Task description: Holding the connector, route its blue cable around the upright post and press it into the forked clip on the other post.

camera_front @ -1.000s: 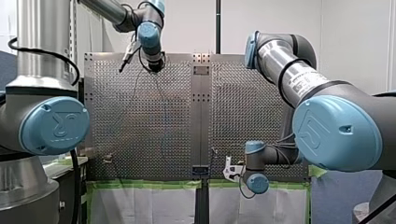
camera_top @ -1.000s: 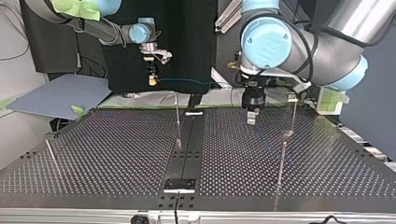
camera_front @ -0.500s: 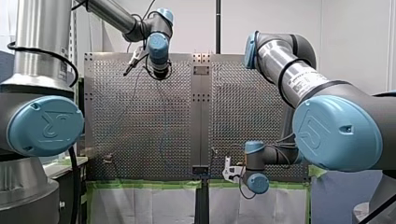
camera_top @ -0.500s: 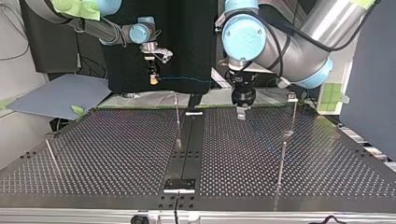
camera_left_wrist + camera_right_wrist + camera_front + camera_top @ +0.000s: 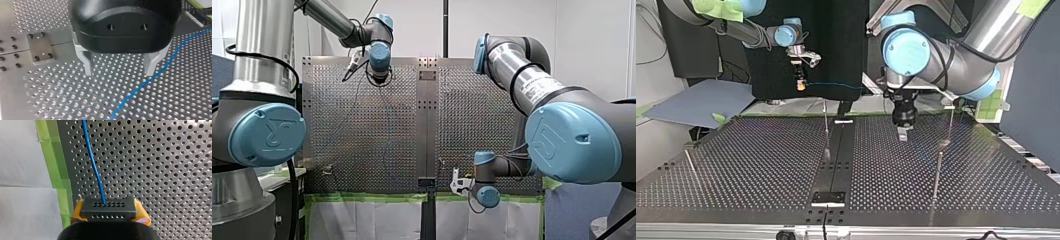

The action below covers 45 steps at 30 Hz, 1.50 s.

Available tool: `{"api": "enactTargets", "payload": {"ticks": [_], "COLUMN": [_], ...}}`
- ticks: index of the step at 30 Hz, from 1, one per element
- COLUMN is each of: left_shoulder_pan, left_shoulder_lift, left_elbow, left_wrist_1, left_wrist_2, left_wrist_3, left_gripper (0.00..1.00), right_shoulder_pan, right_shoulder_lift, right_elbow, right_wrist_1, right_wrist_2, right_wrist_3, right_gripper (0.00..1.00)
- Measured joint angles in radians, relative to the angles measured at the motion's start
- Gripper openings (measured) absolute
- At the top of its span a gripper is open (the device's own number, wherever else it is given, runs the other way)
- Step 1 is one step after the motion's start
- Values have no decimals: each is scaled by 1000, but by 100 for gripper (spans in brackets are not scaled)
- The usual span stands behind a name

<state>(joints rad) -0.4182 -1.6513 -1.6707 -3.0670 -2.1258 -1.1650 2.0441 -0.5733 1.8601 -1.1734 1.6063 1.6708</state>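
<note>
My right gripper (image 5: pixel 109 216) is shut on a black connector (image 5: pixel 108 208), gripped between its yellow pads (image 5: pixel 142 216). The blue cable (image 5: pixel 93 160) leaves the connector and runs ahead over the perforated plate. In the top view this gripper (image 5: pixel 799 86) hangs beyond the table's far edge, and the cable (image 5: pixel 836 85) stretches from it toward the view's right. My left gripper (image 5: pixel 119 71) is open just above the plate with nothing between its metal fingers (image 5: pixel 87 66). The blue cable (image 5: pixel 152 77) lies on the plate under one fingertip. In the top view the left gripper (image 5: pixel 903 133) hovers between two thin posts (image 5: pixel 826 127) (image 5: pixel 950 120).
More thin posts stand nearer the top view's camera (image 5: pixel 936 175) and at its left (image 5: pixel 690 165). A dark centre strip (image 5: pixel 836 165) divides the perforated table. Green tape (image 5: pixel 58 182) lines the table edge beside my right gripper. A grey board (image 5: pixel 701 100) lies past the far left corner.
My left arm swung toward the top view's left, then back right, and its gripper came down closer to the plate. My right arm and the connector stayed still.
</note>
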Motion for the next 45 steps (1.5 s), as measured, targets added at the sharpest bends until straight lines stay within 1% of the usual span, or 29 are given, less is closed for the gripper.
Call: {"api": "enactTargets", "payload": {"ticks": [2,5,11,13,18,21,26,28,31,39,42,45], "left_shoulder_pan": [3,8,18,19,13,9,3,-1,-6,-21,-23,-23], "left_shoulder_lift": [-1,-8,-31,-38,-42,-42,-43,-43,-43,-43,-43,-43], "left_elbow": [0,0,0,0,0,-1,-1,-2,-5,-38,-41,-42], "left_wrist_1": [18,46,96,112,160,186,228,232,221,203,209,224], "left_wrist_2": [18,32,33,24,-17,-39,-60,-71,-93,-154,-159,-144], "left_wrist_3": [1,3,8,12,39,41,40,39,39,43,51,59], "left_gripper": [100,100,100,100,100,100,100,100,100,100,100,100], "right_shoulder_pan": [0,0,0,0,-2,-3,-4,-4,-5,-6,-6,-6], "right_shoulder_lift": [0,0,0,0,0,0,0,-1,-1,0,0,0], "right_elbow": [0,0,0,0,0,0,0,0,0,0,0,0], "right_wrist_1": [1,1,1,1,1,1,2,2,3,3,3,3], "right_wrist_2": [0,0,-1,-1,-2,-2,-4,-4,-5,-5,-5,-5], "right_wrist_3": [0,0,0,0,0,0,-1,-1,-1,0,0,0], "right_gripper": [0,0,0,0,0,0,0,0,0,0,0,0]}}
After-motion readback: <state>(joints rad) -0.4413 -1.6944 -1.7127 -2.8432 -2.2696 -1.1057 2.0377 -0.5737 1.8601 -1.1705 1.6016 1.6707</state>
